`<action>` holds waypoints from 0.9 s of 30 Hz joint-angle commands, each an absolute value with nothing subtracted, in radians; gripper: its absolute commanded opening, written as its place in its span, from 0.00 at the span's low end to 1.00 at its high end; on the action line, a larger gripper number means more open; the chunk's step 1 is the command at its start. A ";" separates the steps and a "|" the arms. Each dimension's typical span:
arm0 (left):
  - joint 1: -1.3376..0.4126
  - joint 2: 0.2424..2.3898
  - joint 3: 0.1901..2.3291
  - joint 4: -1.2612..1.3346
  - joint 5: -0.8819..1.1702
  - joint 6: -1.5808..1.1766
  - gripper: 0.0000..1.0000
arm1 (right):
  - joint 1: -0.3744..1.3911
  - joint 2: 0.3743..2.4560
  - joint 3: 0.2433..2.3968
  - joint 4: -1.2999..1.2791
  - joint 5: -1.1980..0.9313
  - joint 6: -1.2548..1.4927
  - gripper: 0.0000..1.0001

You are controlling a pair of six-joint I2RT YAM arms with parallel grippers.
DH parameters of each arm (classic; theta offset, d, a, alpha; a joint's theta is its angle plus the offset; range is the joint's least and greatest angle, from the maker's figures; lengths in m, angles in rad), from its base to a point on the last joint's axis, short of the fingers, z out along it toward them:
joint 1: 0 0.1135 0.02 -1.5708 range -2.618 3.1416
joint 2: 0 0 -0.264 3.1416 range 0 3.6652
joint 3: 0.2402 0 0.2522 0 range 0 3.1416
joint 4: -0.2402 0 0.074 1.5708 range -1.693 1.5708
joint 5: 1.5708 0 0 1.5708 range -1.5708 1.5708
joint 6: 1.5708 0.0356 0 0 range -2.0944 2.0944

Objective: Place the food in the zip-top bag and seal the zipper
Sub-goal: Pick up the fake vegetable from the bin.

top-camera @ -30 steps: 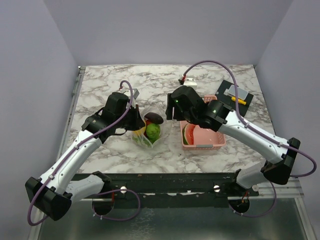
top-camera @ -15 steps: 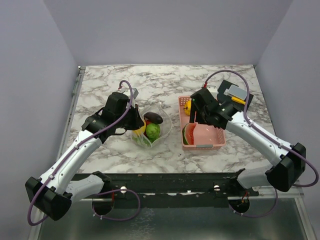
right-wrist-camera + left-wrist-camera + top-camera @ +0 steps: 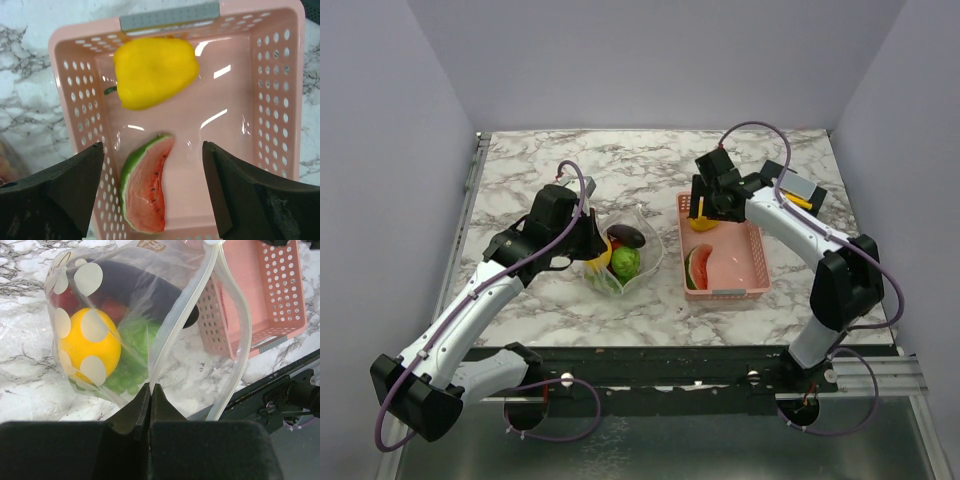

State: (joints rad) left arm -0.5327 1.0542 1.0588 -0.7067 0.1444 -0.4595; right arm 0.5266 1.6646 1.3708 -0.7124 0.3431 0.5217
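The zip-top bag [image 3: 623, 262] stands open on the marble left of centre. It holds a yellow fruit [image 3: 90, 347], green food [image 3: 132, 357], a red piece [image 3: 112, 310] and a dark purple eggplant [image 3: 628, 236]. Its zipper [image 3: 239, 325] gapes open. My left gripper [image 3: 590, 247] is shut on the bag's mouth edge [image 3: 150, 385]. My right gripper [image 3: 704, 205] is open and empty above the pink basket [image 3: 732, 262]. In the right wrist view [image 3: 152, 150] it hangs over a watermelon slice [image 3: 145, 192], with a yellow pepper [image 3: 155, 72] beyond.
The pink perforated basket [image 3: 272, 90] lies right of the bag; its near end has a grey strip [image 3: 725, 294]. A black mat [image 3: 798, 192] with small yellow and grey items sits at the back right. The table's front edge is close below the basket.
My right gripper has drawn away from the bag and swung right to the far end of the basket. The left gripper and the bag have not moved.
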 commanded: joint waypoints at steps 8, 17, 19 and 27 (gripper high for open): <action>-0.538 1.053 1.058 -0.727 0.119 -0.442 0.00 | 0.451 1.898 1.562 -0.643 0.320 0.431 0.95; -0.537 1.064 1.060 -0.727 0.116 -0.436 0.00 | 0.396 1.978 1.549 -0.579 0.243 0.411 1.00; -0.537 1.067 1.061 -0.727 0.113 -0.436 0.00 | 0.389 1.986 1.537 -0.556 0.225 0.410 1.00; -0.537 1.073 1.069 -0.732 0.116 -0.438 0.00 | 0.366 2.024 1.509 -0.514 0.149 0.414 1.00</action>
State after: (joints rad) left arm -0.5323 1.0687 1.0584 -0.7155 0.1406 -0.4477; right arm 0.3790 1.9976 1.5356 -0.5587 0.2111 0.4183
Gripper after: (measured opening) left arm 0.005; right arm 0.998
